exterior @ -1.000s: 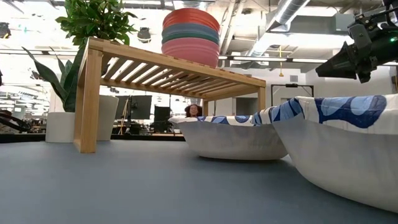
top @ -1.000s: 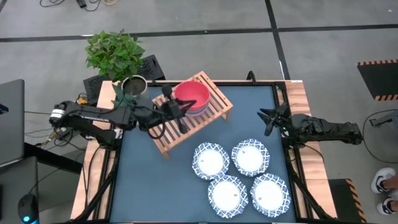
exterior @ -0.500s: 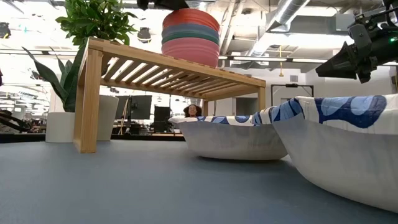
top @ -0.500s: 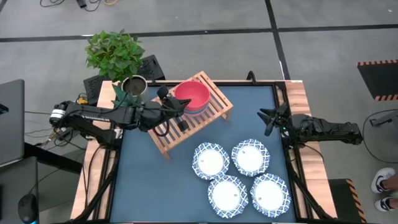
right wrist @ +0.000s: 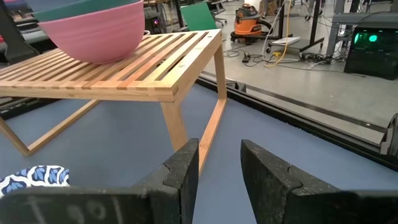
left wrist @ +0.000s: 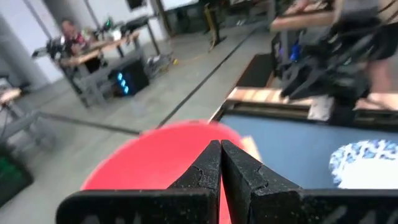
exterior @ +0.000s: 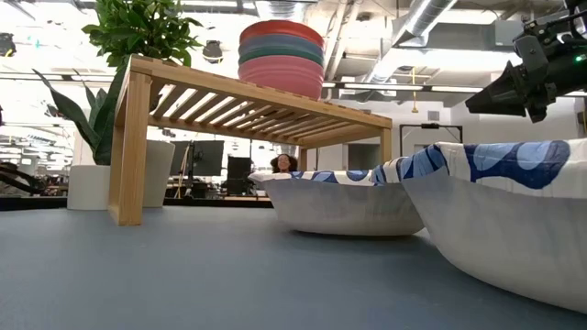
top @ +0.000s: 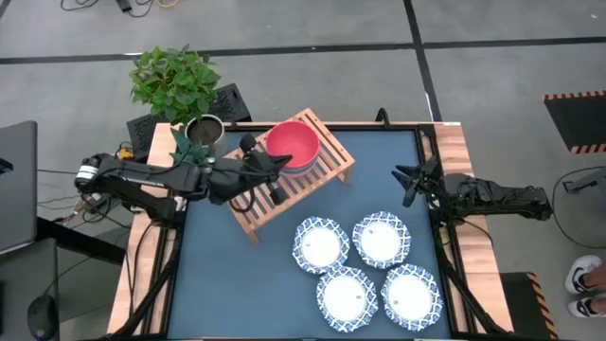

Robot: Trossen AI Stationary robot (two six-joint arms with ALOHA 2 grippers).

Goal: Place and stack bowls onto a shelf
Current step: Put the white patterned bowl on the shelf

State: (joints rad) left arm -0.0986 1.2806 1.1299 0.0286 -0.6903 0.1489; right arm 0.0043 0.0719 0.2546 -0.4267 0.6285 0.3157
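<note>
The wooden slat shelf point(top: 258, 210) stands slantwise at the table's far left. On its far end sit the stacked bowls point(exterior: 281, 57): pink at the bottom, then dark green, grey-blue, and red point(top: 293, 143) on top. Four white dishes with blue rims point(top: 364, 268) lie separately on the table's near right. My left gripper point(top: 281, 160) hovers shut over the red bowl's point(left wrist: 155, 162) left rim, touching nothing that I can see. My right gripper point(top: 409, 182) waits open at the table's right edge, facing the shelf point(right wrist: 124, 74).
A metal plant pot point(top: 204, 130) and a leafy plant point(top: 175, 80) stand just beyond the shelf's left end, close to my left arm. Bare blue tabletop point(top: 218, 284) lies near the left front. In the low view two dishes point(exterior: 495, 206) fill the near right.
My left gripper has shifted slightly toward the red bowl, over the stack's left side. Half a second ago a dark part of it showed just above the stack in the low view; now it is out of that picture. The bowls have not moved.
</note>
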